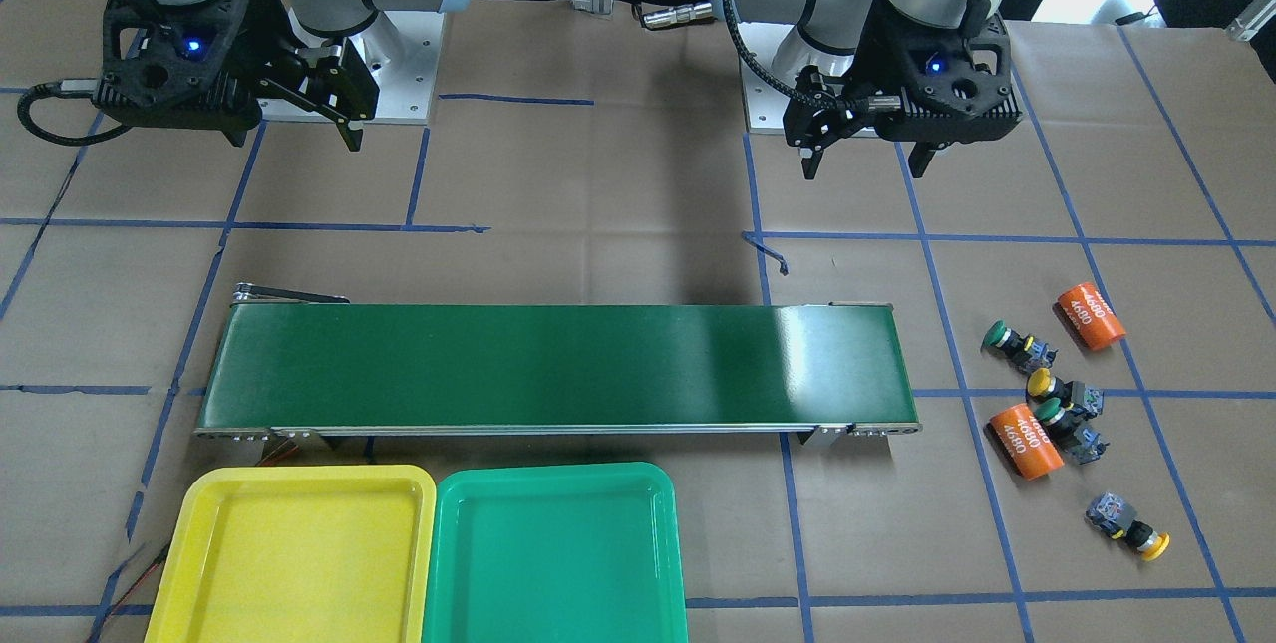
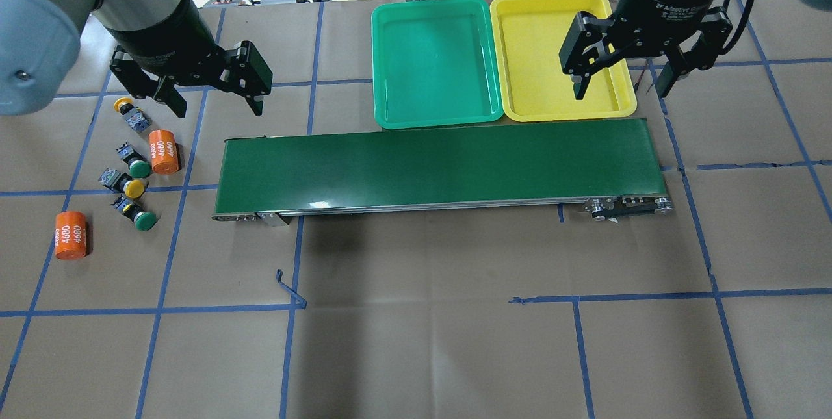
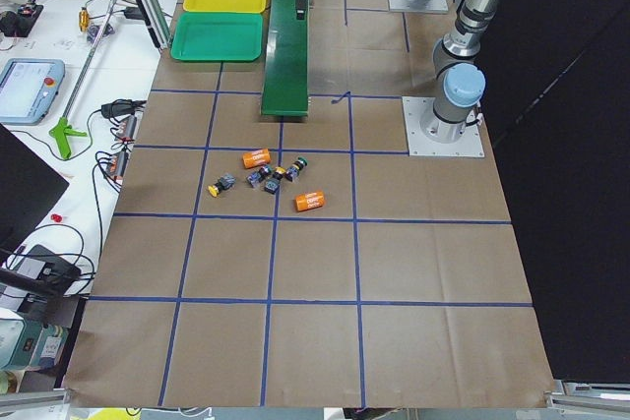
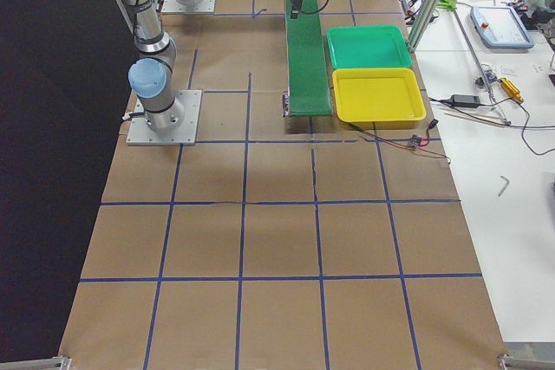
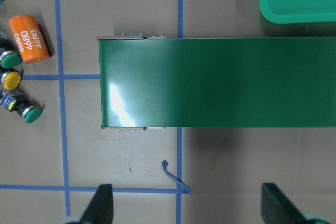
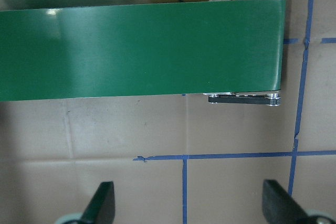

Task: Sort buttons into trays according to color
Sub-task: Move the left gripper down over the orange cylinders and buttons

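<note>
Four buttons lie in a loose group on the table off the conveyor's end on my left: a yellow one (image 2: 123, 107), a green one (image 2: 138, 167), a yellow one (image 2: 133, 187) and a green one (image 2: 144, 219). The green tray (image 2: 432, 62) and the yellow tray (image 2: 539, 62) lie side by side beyond the belt, both holding nothing. My left gripper (image 2: 216, 106) is open and empty, raised just right of the buttons. My right gripper (image 2: 621, 89) is open and empty, raised over the bare table on the near side of the belt.
A long dark green conveyor belt (image 2: 435, 162) runs across the middle of the table. Two orange cylinders marked 4680 (image 2: 163, 151) (image 2: 71, 234) lie among the buttons. Blue tape lines cross the brown table cover.
</note>
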